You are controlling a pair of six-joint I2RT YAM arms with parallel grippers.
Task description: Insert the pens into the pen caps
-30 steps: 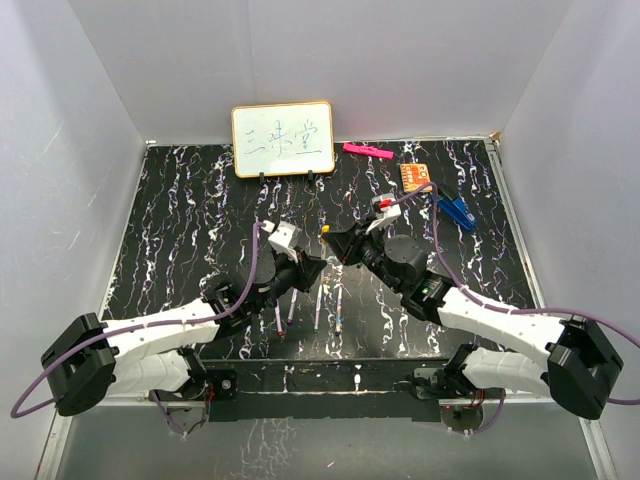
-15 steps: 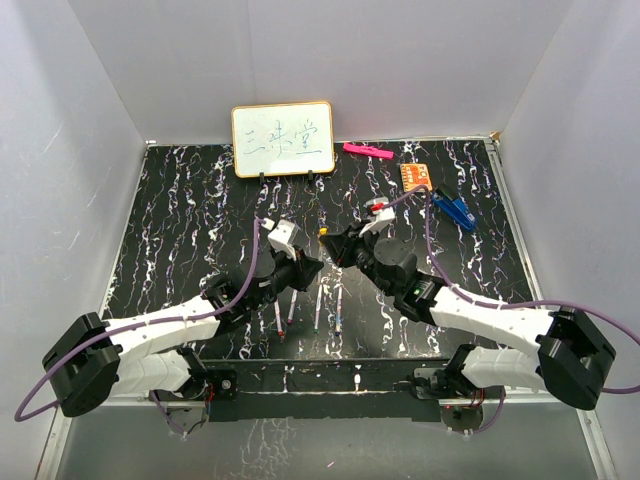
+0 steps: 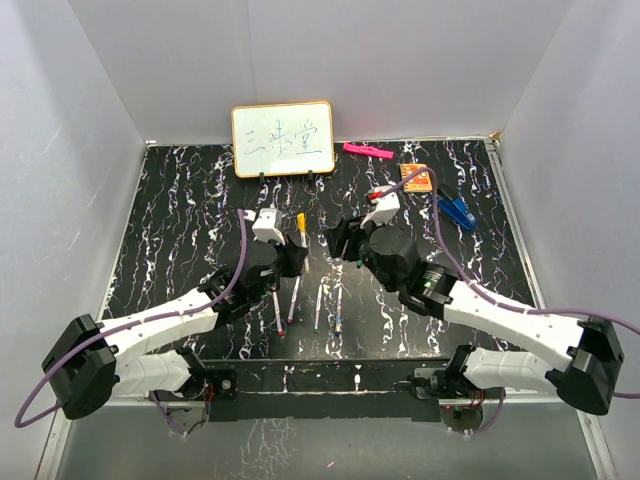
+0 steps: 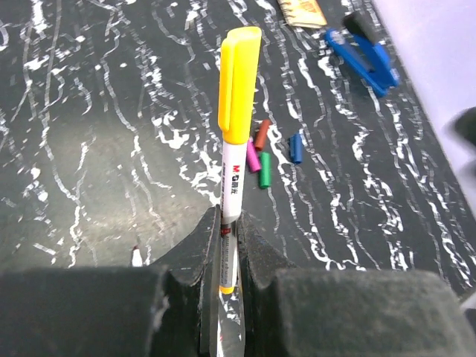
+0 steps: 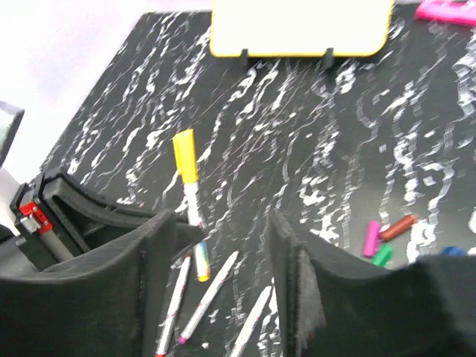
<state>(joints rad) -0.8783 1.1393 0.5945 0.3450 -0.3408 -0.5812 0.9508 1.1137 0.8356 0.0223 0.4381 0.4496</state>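
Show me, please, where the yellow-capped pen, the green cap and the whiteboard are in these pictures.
Yellow-capped pen (image 4: pixel 233 172): left wrist view, on its white barrel below the cap.
Green cap (image 4: pixel 265 169): left wrist view, on its middle.
Whiteboard (image 3: pixel 283 139): top external view, on its white face.

The lower barrel of the yellow-capped pen (image 4: pixel 232 178) is being hidden between the fingers of the left gripper (image 4: pixel 227 238). The orange card (image 4: pixel 303 10) is being cut off by the top edge there. In the right wrist view, the whiteboard (image 5: pixel 301 26) and pink marker (image 5: pixel 446 10) are being cropped at the top, and the blurred blue cap (image 5: pixel 452 251) is being partly covered by the right gripper (image 5: pixel 223 223).
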